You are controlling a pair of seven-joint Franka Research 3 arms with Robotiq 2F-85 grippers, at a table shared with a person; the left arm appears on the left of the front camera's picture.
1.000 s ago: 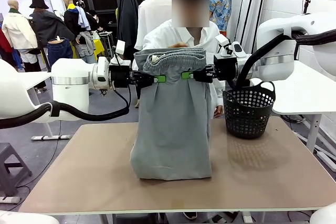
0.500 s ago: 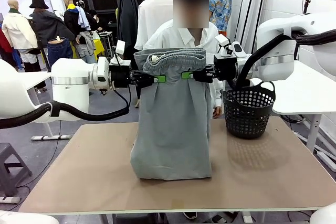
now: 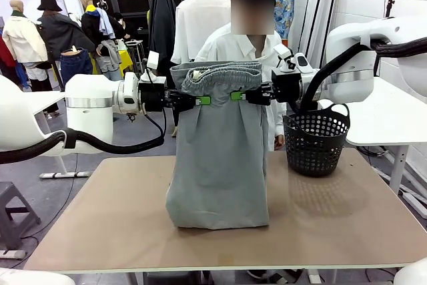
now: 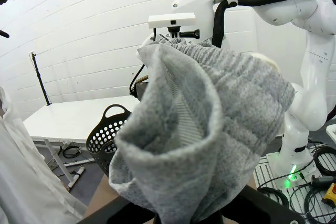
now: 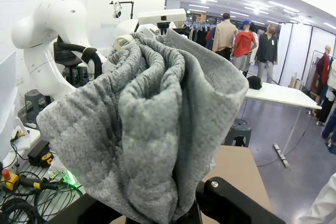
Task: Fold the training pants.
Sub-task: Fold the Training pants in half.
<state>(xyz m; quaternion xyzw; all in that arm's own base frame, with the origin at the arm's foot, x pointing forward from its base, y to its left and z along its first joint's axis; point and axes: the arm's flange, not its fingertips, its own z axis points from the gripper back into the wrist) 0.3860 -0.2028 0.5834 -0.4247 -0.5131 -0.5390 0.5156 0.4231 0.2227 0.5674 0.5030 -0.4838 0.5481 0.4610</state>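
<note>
Above the middle of the tan tabletop, the left gripper is clamped on the left side of the gathered waistband of the light grey jersey training pants. They hang straight down, their lower end resting bunched on the tabletop near its front edge. At the waistband's right side the right gripper is clamped likewise. Behind the cloth stands a person in a white shirt. By the tabletop's far right edge sits a black perforated plastic basket.

Soft matt jersey training pants, perforated plastic basket
</note>
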